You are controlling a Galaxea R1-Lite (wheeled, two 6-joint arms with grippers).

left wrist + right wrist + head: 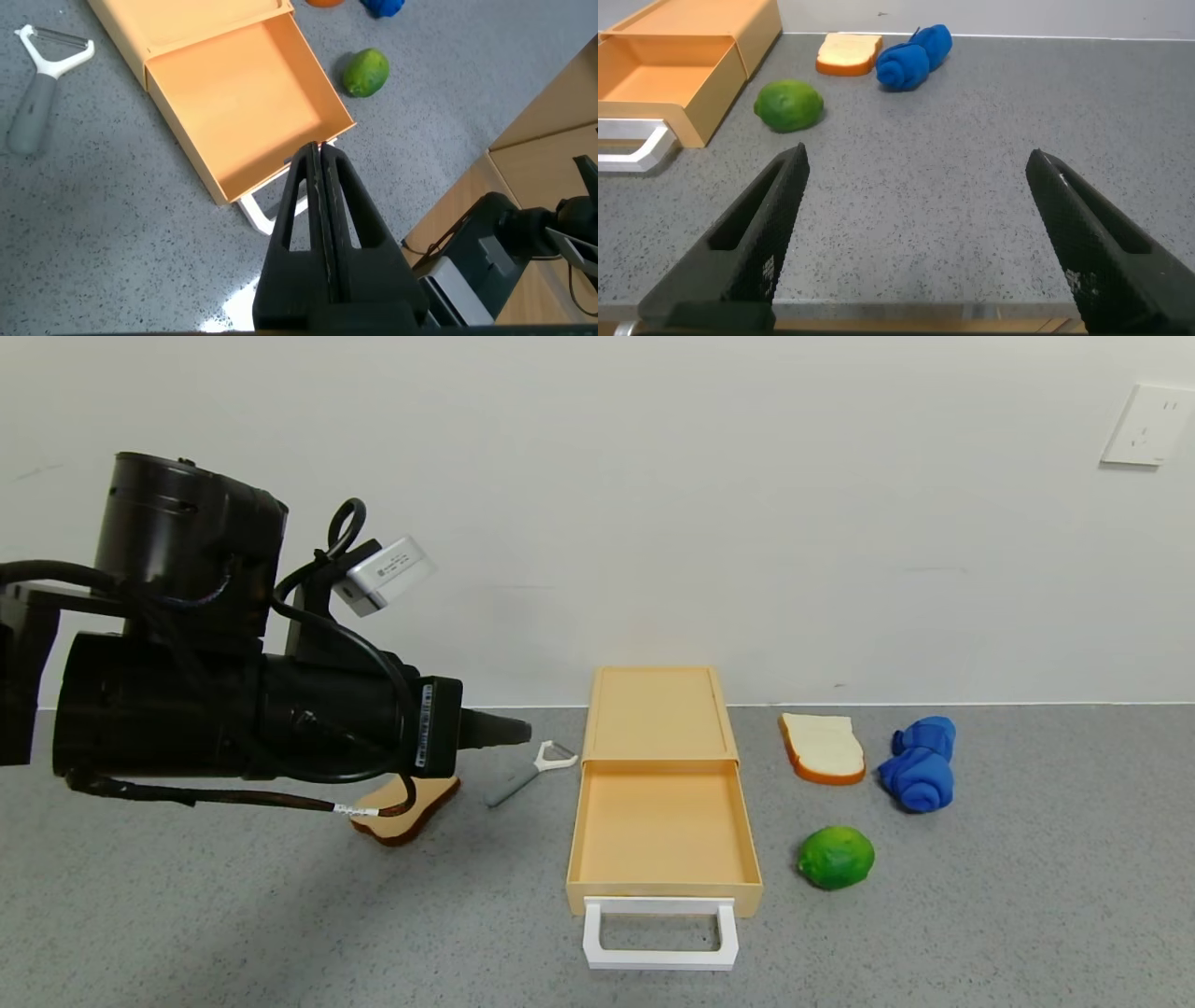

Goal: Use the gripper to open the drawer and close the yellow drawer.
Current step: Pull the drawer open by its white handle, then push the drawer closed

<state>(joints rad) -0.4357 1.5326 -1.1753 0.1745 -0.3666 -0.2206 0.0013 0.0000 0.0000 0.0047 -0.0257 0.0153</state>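
Head view shows the drawer (661, 826) pulled out of its flat box (658, 711) on the grey tabletop (1027, 896), white handle (660, 934) nearest the robot. Left pincer (509, 729) hangs above the tabletop, left of the box, fingers together. Right pincer (915, 243) stands wide apart, near a lime (788, 105).

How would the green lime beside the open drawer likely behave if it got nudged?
The lime looks round with nothing touching it, so it would probably roll rather than slide. Its bumpy rind suggests decent grip. It sits close to the drawer, which might stop a roll that way.
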